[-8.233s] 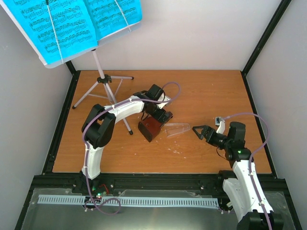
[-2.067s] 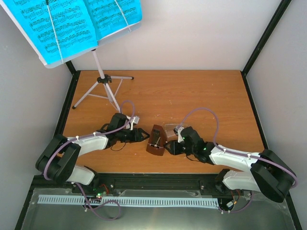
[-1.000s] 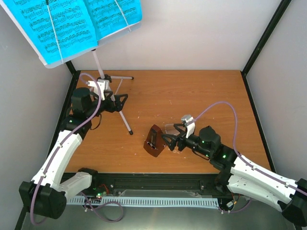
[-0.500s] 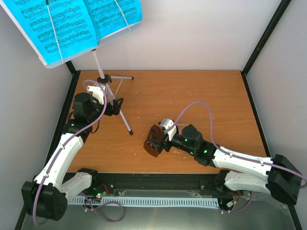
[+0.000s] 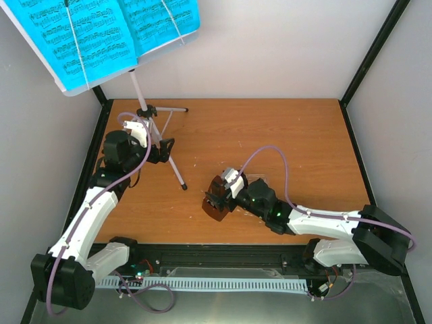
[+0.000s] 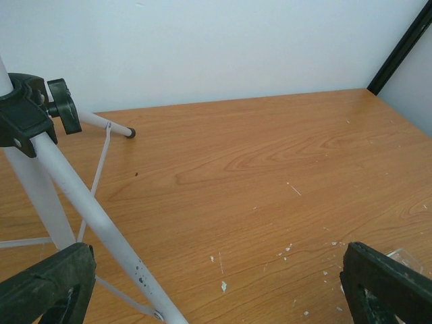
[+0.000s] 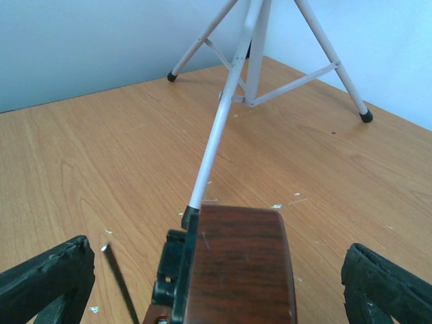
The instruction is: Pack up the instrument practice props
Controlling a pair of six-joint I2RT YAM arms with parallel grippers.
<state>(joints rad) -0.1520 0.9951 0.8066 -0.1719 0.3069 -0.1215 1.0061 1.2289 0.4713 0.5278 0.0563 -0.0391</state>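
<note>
The brown metronome (image 5: 214,204) stands on the wooden table (image 5: 297,135), its clear cover off. My right gripper (image 5: 220,194) is open, one finger on each side of its top. In the right wrist view the metronome (image 7: 236,270) fills the gap between the fingers (image 7: 47,280) without touching them. The silvery tripod stand (image 5: 154,128) is at the back left, holding the cyan sheet-music pages (image 5: 101,34); its desk is hidden behind them. My left gripper (image 5: 164,149) is open beside a stand leg (image 6: 88,216), just below the black hub (image 6: 23,115).
The clear plastic cover (image 5: 260,181) lies on the table just behind the right arm, partly hidden by it. The stand's feet (image 7: 364,116) spread behind the metronome. Black frame rails edge the table and white walls close it in.
My right gripper has come across to the left, and now straddles the metronome top. My left arm has moved up and over to the stand leg.
</note>
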